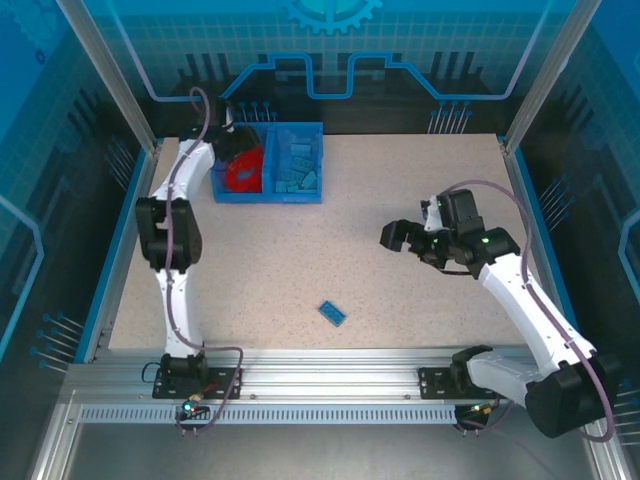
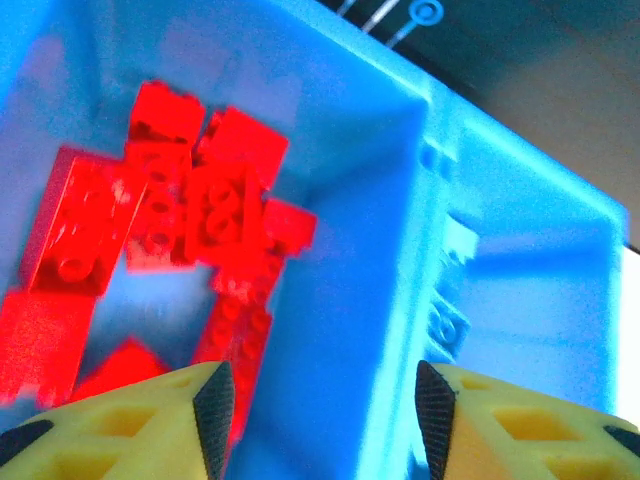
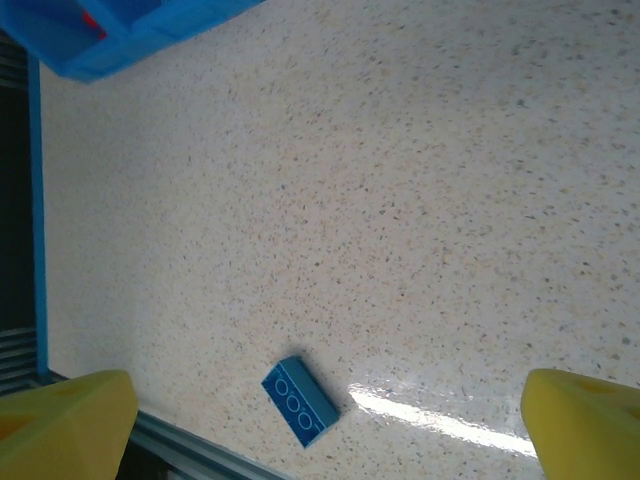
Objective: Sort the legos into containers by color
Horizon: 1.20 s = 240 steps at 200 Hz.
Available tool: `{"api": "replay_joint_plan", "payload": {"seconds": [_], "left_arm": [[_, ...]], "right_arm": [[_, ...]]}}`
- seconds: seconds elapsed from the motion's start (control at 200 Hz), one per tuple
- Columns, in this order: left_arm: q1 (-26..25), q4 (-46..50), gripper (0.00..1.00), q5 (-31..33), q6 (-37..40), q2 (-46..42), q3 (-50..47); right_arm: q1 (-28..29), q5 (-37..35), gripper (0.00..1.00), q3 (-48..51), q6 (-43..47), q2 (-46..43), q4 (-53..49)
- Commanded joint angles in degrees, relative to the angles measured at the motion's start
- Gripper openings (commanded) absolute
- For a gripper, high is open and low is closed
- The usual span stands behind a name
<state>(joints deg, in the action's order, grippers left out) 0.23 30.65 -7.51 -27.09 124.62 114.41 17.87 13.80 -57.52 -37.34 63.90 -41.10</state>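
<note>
The blue bin stands at the back left. Its left compartment holds several red legos, its right one several light blue legos. My left gripper hangs over the red side. In the left wrist view the left gripper is open with nothing between its pads; below it lie the red legos and the centre divider. One blue lego lies flat near the table's front edge. My right gripper hovers wide open to its upper right. The right wrist view has that lego between the open right gripper.
The speckled table is bordered by a metal rail at the front and blue side walls. A corner of the bin is at the top left of the right wrist view.
</note>
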Motion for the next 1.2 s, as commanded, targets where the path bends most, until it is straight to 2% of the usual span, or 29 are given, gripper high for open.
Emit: {"api": "replay_joint_plan", "payload": {"seconds": [0.0, 0.105, 0.24, 0.405, 0.61, 0.685, 0.895, 1.096, 1.196], "left_arm": [[-0.87, -8.15, 0.54, -4.52, 0.74, -16.41, -10.68], [-2.68, -10.56, 0.54, -6.67, 5.12, -28.71, -21.61], [-5.68, -11.04, 0.56, -10.0, 14.77, -43.03, -34.74], [-7.69, -10.02, 0.64, -17.09, 34.46, -58.88, -50.85], [-8.84, -4.41, 0.8, -27.81, 58.46, -73.28, -64.37], [-9.78, -1.98, 0.83, -28.87, 64.1, -76.36, -67.15], [-9.99, 1.9, 0.98, -31.46, 72.36, -79.71, -72.04], [-9.99, -2.12, 0.99, -31.87, 75.94, -82.19, -75.9], [-9.99, -3.1, 0.99, -32.02, 76.31, -81.87, -76.33]], "right_arm": [[5.87, -4.69, 0.99, -3.55, 5.27, 3.33, -0.7], [12.42, -6.2, 0.97, -6.2, 9.59, 8.96, -1.99], [22.14, -10.35, 0.93, -9.1, 14.28, 16.74, -3.68], [31.74, -13.75, 0.92, -10.4, 17.22, 25.77, -4.7], [37.83, -17.36, 0.89, -13.61, 20.34, 36.03, -8.22], [38.94, -18.19, 0.86, -14.32, 21.1, 38.48, -8.97], [39.93, -18.19, 0.63, -13.51, 20.83, 42.73, -7.83], [40.05, -18.33, 0.48, -13.32, 20.86, 44.47, -7.07], [40.05, -19.44, 0.33, -13.74, 21.15, 43.91, -7.2]]}}
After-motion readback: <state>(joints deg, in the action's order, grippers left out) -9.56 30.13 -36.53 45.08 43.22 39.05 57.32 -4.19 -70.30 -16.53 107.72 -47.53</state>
